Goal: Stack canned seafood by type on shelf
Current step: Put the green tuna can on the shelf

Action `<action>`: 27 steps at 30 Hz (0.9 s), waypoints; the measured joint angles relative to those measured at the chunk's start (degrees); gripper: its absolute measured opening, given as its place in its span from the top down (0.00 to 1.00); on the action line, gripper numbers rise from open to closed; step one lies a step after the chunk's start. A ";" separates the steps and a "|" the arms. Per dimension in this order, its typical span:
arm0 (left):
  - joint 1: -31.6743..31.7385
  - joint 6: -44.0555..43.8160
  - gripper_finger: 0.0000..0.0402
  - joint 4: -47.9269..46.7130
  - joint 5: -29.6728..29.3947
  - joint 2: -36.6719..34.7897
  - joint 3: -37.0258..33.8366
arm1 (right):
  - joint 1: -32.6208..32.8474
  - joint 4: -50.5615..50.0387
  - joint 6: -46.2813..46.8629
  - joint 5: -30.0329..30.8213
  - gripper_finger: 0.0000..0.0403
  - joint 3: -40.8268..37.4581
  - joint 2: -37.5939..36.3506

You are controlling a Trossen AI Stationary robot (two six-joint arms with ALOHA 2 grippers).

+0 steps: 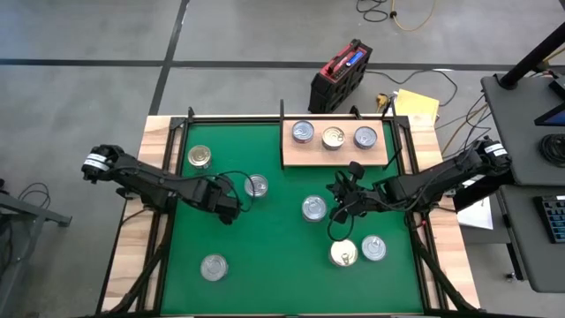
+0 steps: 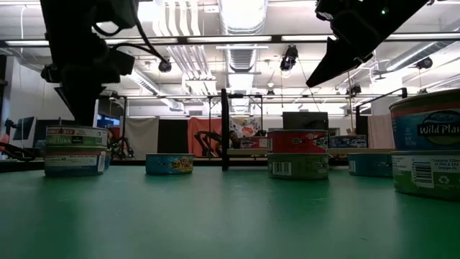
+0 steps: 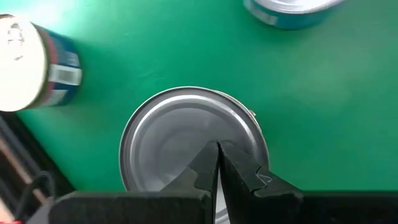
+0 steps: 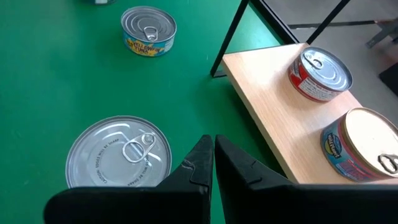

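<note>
Nearest your left wrist camera, the left gripper (image 3: 217,152) has its fingers pressed together, holding nothing, poised directly over a can (image 3: 193,140) that stands stacked on another can, plain gray end up. Seen from above, this gripper (image 1: 231,212) sits just beside that can (image 1: 256,185); a gold-lidded can (image 1: 199,157) lies beyond it toward the mat's corner, and another silver one (image 1: 214,267) well apart on its other side.

Your right gripper (image 4: 213,149) is likewise closed tight and empty, hovering beside an upright can (image 4: 119,155) with its pull-ring facing up. From overhead, this gripper (image 1: 340,210) is just beside that can (image 1: 313,208), with two more cans (image 1: 358,252) near it on the mat.

The shelf (image 1: 291,157) lies flat ahead of the right gripper, long axis running across the table's far edge. Three cans (image 1: 334,137) stand on it in a single row, unstacked, along that axis.
</note>
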 joint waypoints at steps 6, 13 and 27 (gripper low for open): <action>-1.10 -0.16 1.00 1.19 -0.29 0.31 0.18 | 0.00 -0.01 0.39 0.00 0.98 -0.10 0.00; -2.35 -0.24 1.00 1.89 -1.05 0.70 0.96 | 0.00 0.00 0.51 0.00 0.98 -0.13 0.00; -5.31 0.28 1.00 1.03 1.69 0.67 4.13 | 0.00 0.00 0.97 0.00 0.98 -0.13 0.00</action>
